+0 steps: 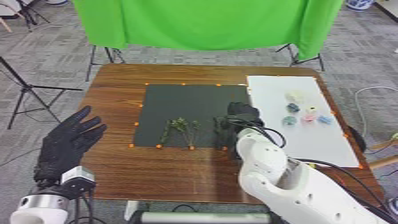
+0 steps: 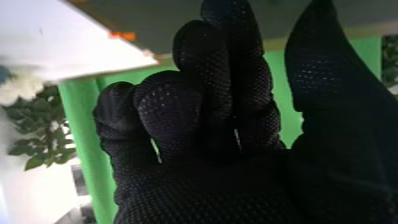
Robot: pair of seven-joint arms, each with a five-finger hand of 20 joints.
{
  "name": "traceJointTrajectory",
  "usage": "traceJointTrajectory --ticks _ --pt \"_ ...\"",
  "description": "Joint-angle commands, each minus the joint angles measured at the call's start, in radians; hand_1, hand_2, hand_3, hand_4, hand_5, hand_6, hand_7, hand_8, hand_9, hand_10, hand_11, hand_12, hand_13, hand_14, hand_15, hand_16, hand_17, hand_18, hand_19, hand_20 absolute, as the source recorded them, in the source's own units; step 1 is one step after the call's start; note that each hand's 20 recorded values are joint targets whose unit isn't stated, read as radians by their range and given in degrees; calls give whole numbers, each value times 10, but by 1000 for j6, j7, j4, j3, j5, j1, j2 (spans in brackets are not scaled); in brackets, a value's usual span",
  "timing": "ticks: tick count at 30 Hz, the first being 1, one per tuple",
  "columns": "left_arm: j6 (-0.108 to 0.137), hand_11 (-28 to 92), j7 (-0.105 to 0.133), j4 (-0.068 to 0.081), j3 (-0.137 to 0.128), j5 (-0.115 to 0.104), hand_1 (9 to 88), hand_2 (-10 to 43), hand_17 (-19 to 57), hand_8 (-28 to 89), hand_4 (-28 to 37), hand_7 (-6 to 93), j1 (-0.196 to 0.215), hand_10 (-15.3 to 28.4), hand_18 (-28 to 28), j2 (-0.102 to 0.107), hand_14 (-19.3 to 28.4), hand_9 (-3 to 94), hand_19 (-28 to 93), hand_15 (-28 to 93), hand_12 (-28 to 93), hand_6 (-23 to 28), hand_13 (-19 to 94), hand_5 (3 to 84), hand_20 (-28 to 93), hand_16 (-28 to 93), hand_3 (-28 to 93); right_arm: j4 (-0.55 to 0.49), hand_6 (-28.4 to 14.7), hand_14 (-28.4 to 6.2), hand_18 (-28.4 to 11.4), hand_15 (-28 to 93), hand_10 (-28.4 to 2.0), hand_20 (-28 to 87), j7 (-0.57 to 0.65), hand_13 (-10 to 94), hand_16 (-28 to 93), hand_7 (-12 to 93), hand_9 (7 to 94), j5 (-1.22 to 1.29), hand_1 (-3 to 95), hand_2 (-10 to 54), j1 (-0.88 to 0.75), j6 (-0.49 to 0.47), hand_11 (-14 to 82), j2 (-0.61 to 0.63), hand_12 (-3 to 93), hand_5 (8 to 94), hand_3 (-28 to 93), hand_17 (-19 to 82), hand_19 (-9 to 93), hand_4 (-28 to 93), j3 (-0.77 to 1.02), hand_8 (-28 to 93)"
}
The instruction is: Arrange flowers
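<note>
Nearest on the left, the left hand (image 1: pixel 69 142) is wide, its fingers long and straight, lifted at the left edge of the brown wooden counter (image 1: pixel 115 172). The right arm (image 1: pixel 289 182) comes in across the counter's near right corner. Beyond the bare wood of the near side lies the black mat (image 1: pixel 191 95), with small orange markers (image 1: pixel 191 148) along its edges. Toward its near edge lie the green stems: a slim sprig (image 1: pixel 165 134) to the left and, just beside it, a branching, leafy bunch (image 1: pixel 185 129). More dark greenery (image 1: pixel 219 125) is close against the right hand (image 1: pixel 244 116), which is over the mat's right side; how much of it is there I cannot tell. In the right wrist view that hand is slightly open, fingers loosely bent, thumb standing apart from them. Over to the right is a white sheet (image 1: pixel 271 92) with 6 small blooms grouped on it: nearer, a pale green flower (image 1: pixel 290 120), a pink flower (image 1: pixel 308 118) and a light blue flower (image 1: pixel 325 120); a little farther, a dark blue flower (image 1: pixel 292 107) and a cream flower (image 1: pixel 311 108); farthest, a white flower (image 1: pixel 296 95). Past the counter hangs a bright green cloth (image 1: pixel 209 22), above grey carpet (image 1: pixel 191 61).
</note>
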Motion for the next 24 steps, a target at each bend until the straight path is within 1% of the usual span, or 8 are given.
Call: traceJointTrajectory --ticks 1,5,8,10,13,17,20,24 --pt "8 271 8 -7 1 -2 247 69 -85 -96 -190 133 12 202 243 -4 271 365 605 497 94 100 269 383 -64 -97 818 -5 -66 -139 -282 843 -201 468 -70 684 142 289 684 49 315 -81 45 86 584 105 210 735 857 354 932 -233 79 -133" --pt "15 271 18 -10 3 -3 247 68 -85 -96 -190 132 15 203 243 0 271 365 605 497 94 100 269 383 -64 -97 817 26 -80 -159 -261 831 -225 366 -114 579 95 254 570 110 313 -77 77 138 536 201 172 625 889 284 931 -244 84 -153" --pt "17 271 21 -10 3 -4 247 68 -85 -96 -190 134 20 204 243 -1 271 365 604 497 94 100 269 383 -64 -97 817 52 -78 -157 -245 826 -215 337 -201 549 85 240 544 235 319 -81 38 126 480 239 146 586 905 258 926 -254 174 -156" --pt "18 270 19 -10 5 -6 247 68 -85 -96 -190 134 18 204 243 0 271 365 604 497 93 100 269 383 -64 -97 817 73 -74 -149 -230 818 -206 315 -172 512 73 254 507 300 322 -76 37 149 424 257 134 557 922 232 910 -262 195 -162" --pt "15 270 22 -11 4 -3 247 68 -85 -97 -191 133 19 204 243 1 270 365 604 497 94 100 269 383 -64 -97 816 90 -73 -149 -227 815 -200 300 -169 504 64 260 498 306 322 -72 23 166 376 298 127 540 930 228 908 -269 216 -174" --pt "12 271 17 -10 2 -3 246 67 -85 -96 -191 133 20 204 243 -1 271 365 604 497 94 100 269 383 -63 -97 816 84 -73 -150 -227 814 -197 292 -164 505 62 254 501 278 323 -72 -34 87 349 320 129 537 932 226 911 -268 279 -174" --pt "11 271 19 -9 5 -3 246 67 -85 -96 -191 132 18 203 244 -1 271 365 604 497 94 101 269 383 -63 -97 816 80 -72 -151 -228 812 -197 290 -151 507 60 253 503 263 324 -74 -70 51 337 328 131 536 932 226 913 -264 302 -172" --pt "6 271 9 -7 3 -1 247 66 -85 -96 -192 132 13 203 243 -3 271 365 604 496 94 100 269 383 -64 -97 816 85 -70 -151 -230 812 -198 290 -136 509 61 251 504 268 325 -76 -104 10 326 321 133 538 932 227 919 -261 325 -172"
